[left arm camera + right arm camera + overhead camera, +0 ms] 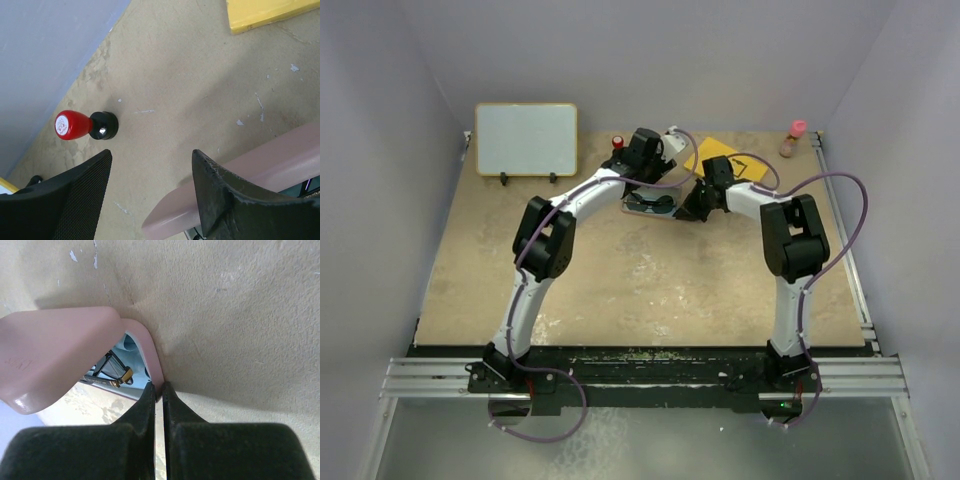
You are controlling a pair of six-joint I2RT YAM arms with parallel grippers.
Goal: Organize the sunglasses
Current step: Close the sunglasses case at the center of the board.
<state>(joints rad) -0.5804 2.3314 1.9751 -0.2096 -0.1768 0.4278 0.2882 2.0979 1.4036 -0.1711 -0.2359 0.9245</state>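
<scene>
One pink case (642,212) at 12 o'clock, sunglasses (117,371) inside | right gripper (157,390) pinches its rim (150,356), apparently steadying | left gripper (152,161) spread, empty, astride it.

i see two arms, left arm (520,300) and right arm (786,305): white links, black joint housings, black bases (498,365). a purple cable (840,177) runs along each. left gripper (152,160) fingers (82,195) are black, one mesh-textured.
</scene>
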